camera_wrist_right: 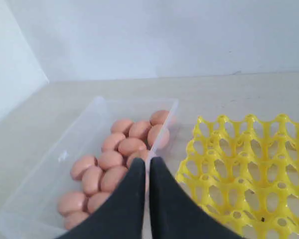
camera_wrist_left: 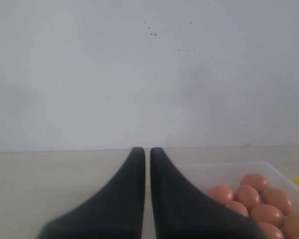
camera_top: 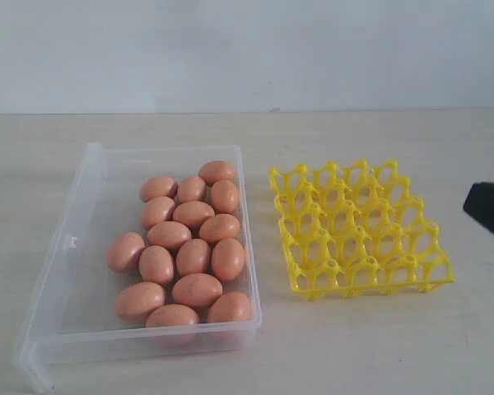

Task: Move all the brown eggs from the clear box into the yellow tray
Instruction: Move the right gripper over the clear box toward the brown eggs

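Several brown eggs (camera_top: 193, 247) lie bunched in the right half of the clear box (camera_top: 74, 247) on the left of the table. The yellow tray (camera_top: 358, 226) stands to the right of the box, all its cups bare. Only a black tip of my right gripper (camera_top: 487, 210) shows at the exterior view's right edge, beside the tray. In the right wrist view the right gripper (camera_wrist_right: 147, 162) is shut and holds nothing, above the gap between eggs (camera_wrist_right: 131, 146) and tray (camera_wrist_right: 249, 159). My left gripper (camera_wrist_left: 144, 150) is shut and holds nothing, with eggs (camera_wrist_left: 249, 196) off to one side.
The pale wooden table (camera_top: 354, 346) runs back to a white wall (camera_top: 247, 49). The box's rim flap (camera_top: 33, 362) hangs at its near-left corner. A second wall (camera_wrist_right: 10, 59) closes one side in the right wrist view.
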Motion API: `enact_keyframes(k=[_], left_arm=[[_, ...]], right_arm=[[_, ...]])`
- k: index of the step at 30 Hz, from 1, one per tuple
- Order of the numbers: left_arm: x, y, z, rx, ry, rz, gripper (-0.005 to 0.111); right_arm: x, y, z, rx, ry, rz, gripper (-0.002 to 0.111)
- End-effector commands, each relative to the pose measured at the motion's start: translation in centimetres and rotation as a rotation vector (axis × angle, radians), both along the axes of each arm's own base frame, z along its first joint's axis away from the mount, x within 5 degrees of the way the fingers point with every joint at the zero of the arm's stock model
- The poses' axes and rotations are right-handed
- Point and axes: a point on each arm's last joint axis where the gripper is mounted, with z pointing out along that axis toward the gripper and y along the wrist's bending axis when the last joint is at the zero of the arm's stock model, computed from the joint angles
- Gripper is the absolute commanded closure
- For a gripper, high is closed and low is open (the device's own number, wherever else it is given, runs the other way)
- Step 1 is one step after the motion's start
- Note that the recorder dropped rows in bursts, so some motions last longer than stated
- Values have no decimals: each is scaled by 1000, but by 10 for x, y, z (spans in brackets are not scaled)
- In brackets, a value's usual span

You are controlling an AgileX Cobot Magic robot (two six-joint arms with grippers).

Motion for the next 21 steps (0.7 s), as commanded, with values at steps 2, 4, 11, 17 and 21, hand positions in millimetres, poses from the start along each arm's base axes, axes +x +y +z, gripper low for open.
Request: enact_keyframes(k=[2,4,11,17,21], left_arm=[[0,0,2,-1,-13,2,103],[0,0,2,-1,-13,2,103],[0,0,2,-1,-13,2,103],[0,0,2,-1,-13,2,103],[0,0,2,-1,-13,2,103]], right_arm=[[4,8,34,36,-67,54,108],[10,31,54,-84,-162,270,108],[99,116,25,-356,-45,803,108],[151,160,-30,-501,-85,979,108],[152,183,-47,-945,-422,924,108]])
